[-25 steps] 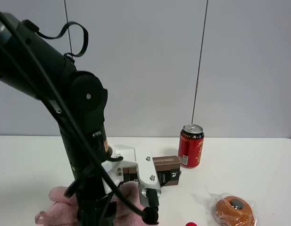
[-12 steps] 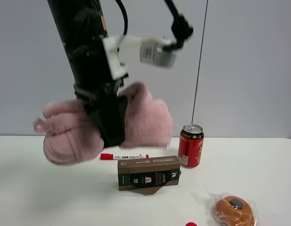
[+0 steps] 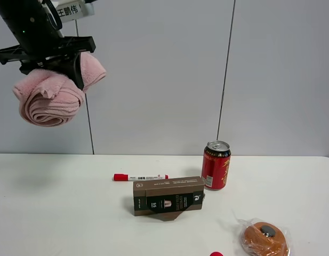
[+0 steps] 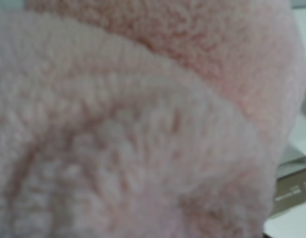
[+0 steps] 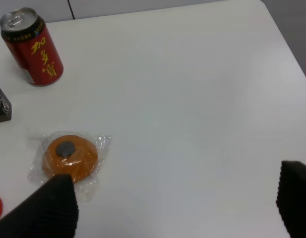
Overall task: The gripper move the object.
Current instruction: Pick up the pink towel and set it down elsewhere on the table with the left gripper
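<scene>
My left gripper (image 3: 58, 63), a black claw, is shut on the fluffy pink plush bundle (image 3: 48, 100) and holds it high above the table's left side, in front of the wall. In the left wrist view the pink plush (image 4: 143, 124) fills almost the whole picture and hides the jaws. My right gripper (image 5: 175, 208) is open and empty, with its two black fingers (image 5: 53, 208) spread over bare white table. It does not show in the exterior high view.
On the white table (image 3: 57, 213) lie a brown box (image 3: 168, 198), a red marker (image 3: 139, 176) behind it, a red can (image 3: 215, 165) (image 5: 32, 47) and an orange wrapped round item (image 3: 264, 239) (image 5: 69, 156). A small red thing (image 3: 216, 254) sits at the front edge.
My left arm has lifted the pink bundle from the table's front left, up past the box, to high at the upper left. The other things have not moved.
</scene>
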Robot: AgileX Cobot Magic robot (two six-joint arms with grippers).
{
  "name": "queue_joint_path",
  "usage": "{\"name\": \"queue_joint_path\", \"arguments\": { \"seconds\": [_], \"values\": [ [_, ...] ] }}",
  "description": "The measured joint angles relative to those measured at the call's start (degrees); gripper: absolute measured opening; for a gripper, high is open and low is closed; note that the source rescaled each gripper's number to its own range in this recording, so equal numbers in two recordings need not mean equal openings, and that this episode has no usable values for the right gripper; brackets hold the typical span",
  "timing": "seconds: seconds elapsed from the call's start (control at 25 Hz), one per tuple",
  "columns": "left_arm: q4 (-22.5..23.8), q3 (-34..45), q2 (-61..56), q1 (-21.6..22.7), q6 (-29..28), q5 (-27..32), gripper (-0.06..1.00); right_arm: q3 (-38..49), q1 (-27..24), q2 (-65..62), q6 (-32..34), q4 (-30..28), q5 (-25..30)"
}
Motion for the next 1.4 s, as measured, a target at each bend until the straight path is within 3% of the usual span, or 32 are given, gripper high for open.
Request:
{"name": "queue_joint_path", "arguments": {
  "seconds": [0.2,0.6,1.04,1.4],
  "values": [
    [-0.7,0.0,4.8,0.4,-2.1,1.2,0.00,0.0,0.0,0.0,0.0,0.0,0.0],
    [-0.7,0.1,16.3,-0.4,0.2,7.7,0.00,0.0,0.0,0.0,0.0,0.0,0.0],
    [-0.6,0.1,21.6,-0.4,-5.6,-0.5,0.00,0.0,0.0,0.0,0.0,0.0,0.0],
    [0.6,0.1,26.0,-1.5,-7.3,-1.1,0.00,0.0,0.0,0.0,0.0,0.0,0.0]
  ]
}}
